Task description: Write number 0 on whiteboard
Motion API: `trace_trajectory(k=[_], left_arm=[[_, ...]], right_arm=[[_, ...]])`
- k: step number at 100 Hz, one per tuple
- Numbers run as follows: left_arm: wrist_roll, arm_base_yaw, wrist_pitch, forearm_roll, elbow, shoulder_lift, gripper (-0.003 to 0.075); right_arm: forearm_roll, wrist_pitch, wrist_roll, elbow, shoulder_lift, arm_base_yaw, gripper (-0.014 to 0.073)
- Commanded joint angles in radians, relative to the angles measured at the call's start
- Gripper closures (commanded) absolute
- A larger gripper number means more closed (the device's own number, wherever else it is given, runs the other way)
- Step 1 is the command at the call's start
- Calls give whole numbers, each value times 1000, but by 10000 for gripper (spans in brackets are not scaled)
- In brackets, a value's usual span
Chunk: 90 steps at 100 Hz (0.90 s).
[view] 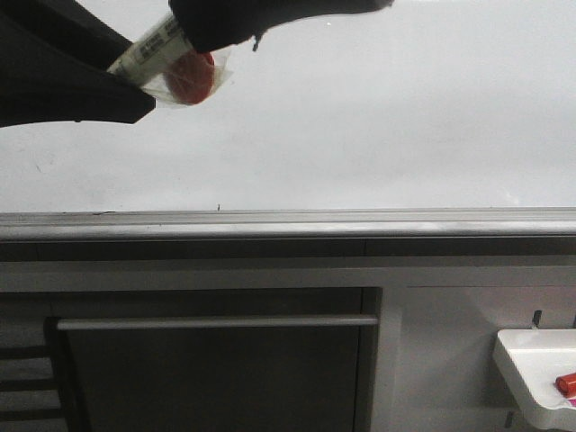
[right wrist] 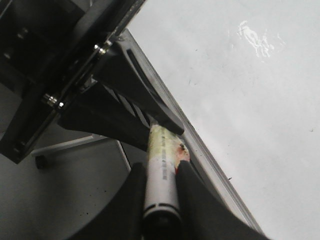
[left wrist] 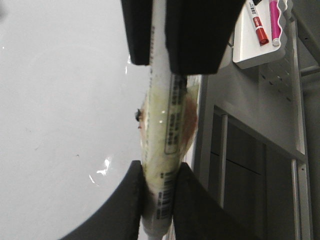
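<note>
The whiteboard [view: 360, 117] fills the upper front view, with its grey edge strip [view: 288, 219] below it. No number 0 shows on it, only tiny specks. A white marker [view: 157, 45], wrapped in yellowed tape with a red patch, is held at the top left between both grippers. My left gripper [view: 126, 72] is shut on one end of it and my right gripper [view: 193, 34] on the other. In the left wrist view my left gripper [left wrist: 159, 195] clamps the marker [left wrist: 167, 125]. In the right wrist view my right gripper [right wrist: 161, 190] clamps the marker's [right wrist: 161, 160] ribbed end.
A small white tray [view: 540, 369] hangs at the lower right and holds a red marker [view: 565, 384]; the left wrist view shows a red [left wrist: 260, 31] and a pink marker [left wrist: 274, 22] in it. Grey cabinet panels [view: 216, 360] lie below the board's edge.
</note>
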Motion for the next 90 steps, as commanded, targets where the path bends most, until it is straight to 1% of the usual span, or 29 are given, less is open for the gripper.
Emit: trace_trajectory(k=[1,30,37,44,47,49,54,59,64,67,77,90], left_arm=[[-7,-8,-64,-7,-29,-12,741],[-7,-8,-46,-10,-29,-12,739],[-7,-8,-44,-32,-29,-12,714],[-7,-8,-44,-52,-29,-12,627],[-7,-8,-44,-52,-29,-12,563],[-7,-8,-42,-52,-29,-12,533],[-7,-8,-37,-58,-29,-12,409],[-7,-8,-23,-82,-29,-19,318],[-7,-8,7,-111,-29,-35,267],[-7,-8,40,-127,-29,-47,258],[-7,-8,134,-174,-29,-121,267],[-7,-8,191,-232,-29,-266,316]], right_arm=[[-1,-62,-11,-34,-12,5,659],[-1,-94,-11,-34,-12,5,660],[-1,-96,-11,-32,-12,5,660],[-1,-96,-11,-32,-12,5,660],[-1,-90,-11,-32,-12,5,660],[-1,-85,-11,-32,-12,5,660],[-1,-72,-11,-32,-12,5,660],[-1,-64,-11,-32,-12,5,660],[-1,-64,-11,-32,-12,5,660],[-1,-64,-11,-32,-12,5,659],[-1,-53,-11,-30,-12,-8,659],[-1,-3,-11,-29,-12,-43,660]])
